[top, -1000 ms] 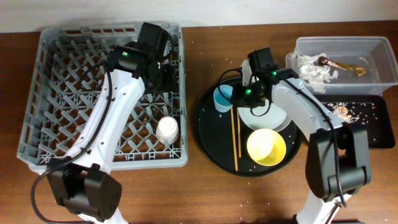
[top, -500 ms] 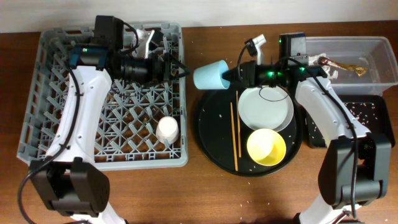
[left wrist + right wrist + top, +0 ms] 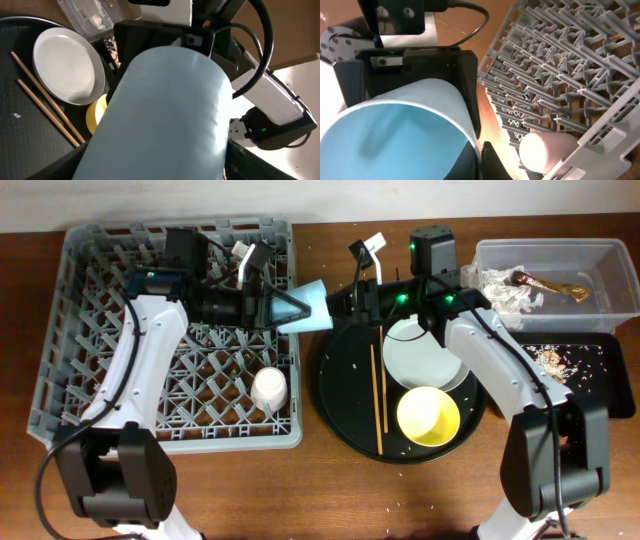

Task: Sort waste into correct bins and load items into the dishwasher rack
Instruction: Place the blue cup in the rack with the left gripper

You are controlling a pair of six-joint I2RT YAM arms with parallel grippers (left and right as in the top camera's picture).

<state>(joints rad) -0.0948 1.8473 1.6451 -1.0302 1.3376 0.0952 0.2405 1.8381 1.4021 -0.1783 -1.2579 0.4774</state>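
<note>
- Blue cup hangs sideways in the air, mid-table toward the far edge, just past the rack's right rim.
- Right gripper pinches its rim.
- Left gripper has its fingers astride the cup's body; whether they clamp it, I cannot tell.
- White cup lies in the rack.

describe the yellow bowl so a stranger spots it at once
Right of the large grey plastic rack lies a round black tray. The yellow round bowl sits on its front part, next to the white round plate; it alone is yellow.
</note>
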